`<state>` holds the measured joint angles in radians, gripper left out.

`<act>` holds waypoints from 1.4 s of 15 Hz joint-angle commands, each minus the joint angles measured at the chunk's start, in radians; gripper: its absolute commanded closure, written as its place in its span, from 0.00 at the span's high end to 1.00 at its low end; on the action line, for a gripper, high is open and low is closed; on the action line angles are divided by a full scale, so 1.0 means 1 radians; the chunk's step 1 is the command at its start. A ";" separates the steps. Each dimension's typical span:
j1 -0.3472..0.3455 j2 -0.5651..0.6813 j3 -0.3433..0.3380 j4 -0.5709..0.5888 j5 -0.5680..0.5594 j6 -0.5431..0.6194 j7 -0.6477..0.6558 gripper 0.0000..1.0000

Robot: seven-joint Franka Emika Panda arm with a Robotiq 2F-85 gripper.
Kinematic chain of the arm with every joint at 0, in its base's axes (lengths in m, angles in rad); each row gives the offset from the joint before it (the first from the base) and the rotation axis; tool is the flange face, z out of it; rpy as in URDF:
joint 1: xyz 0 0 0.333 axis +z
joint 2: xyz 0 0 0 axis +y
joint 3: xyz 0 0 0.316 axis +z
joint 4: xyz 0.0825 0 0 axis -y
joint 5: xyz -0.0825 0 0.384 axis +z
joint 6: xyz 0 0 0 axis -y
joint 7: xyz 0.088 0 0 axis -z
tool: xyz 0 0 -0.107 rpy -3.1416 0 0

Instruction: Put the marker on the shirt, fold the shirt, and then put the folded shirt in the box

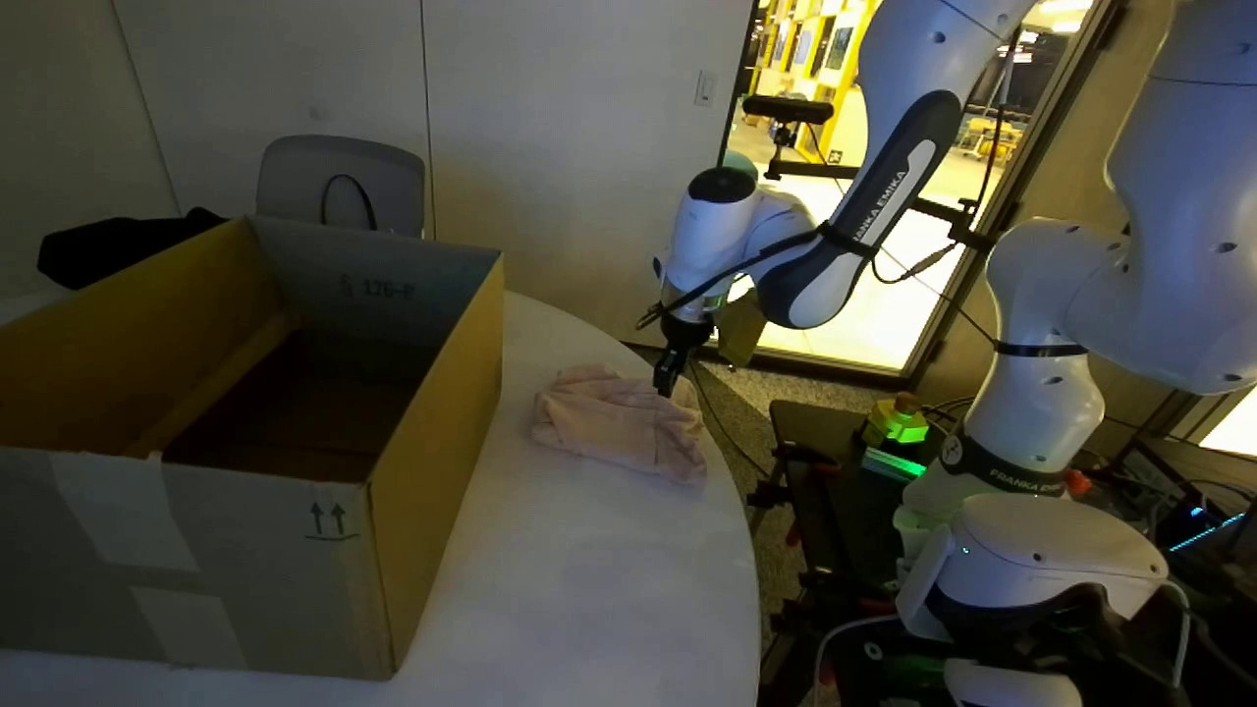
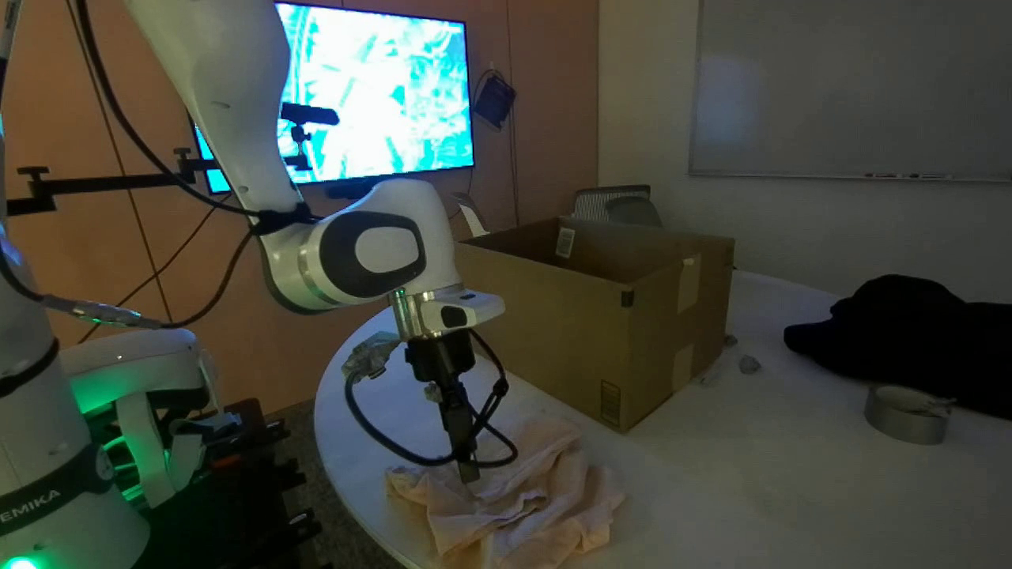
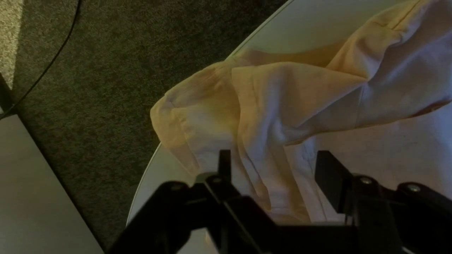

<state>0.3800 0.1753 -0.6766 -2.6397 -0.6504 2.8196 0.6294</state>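
Note:
The pink shirt lies crumpled in a bunched heap near the table edge. It shows in both exterior views (image 1: 614, 427) (image 2: 545, 510) and fills much of the wrist view (image 3: 303, 95). My gripper (image 3: 273, 158) is open, with shirt folds visible between its spread fingers and nothing held. In both exterior views the gripper (image 1: 669, 381) (image 2: 468, 472) points down at the shirt, with fingertips just above or at the cloth; contact cannot be told. The open cardboard box (image 1: 255, 579) stands beside the shirt and also shows in an exterior view (image 2: 553, 332). The marker is out of view or hidden.
The white round table (image 1: 589, 589) has its edge right beside the shirt; in the wrist view the carpet (image 3: 106, 148) shows beyond it. A grey tape roll (image 2: 905, 416) and a black cloth (image 2: 909, 332) lie on the table. A chair (image 1: 339, 182) stands behind the box.

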 commanded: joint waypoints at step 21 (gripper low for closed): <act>-0.742 0.309 0.464 0.173 0.536 0.211 -0.716 1.00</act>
<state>-0.2745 0.4344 -0.2734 -2.5261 -0.1727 3.0088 0.0054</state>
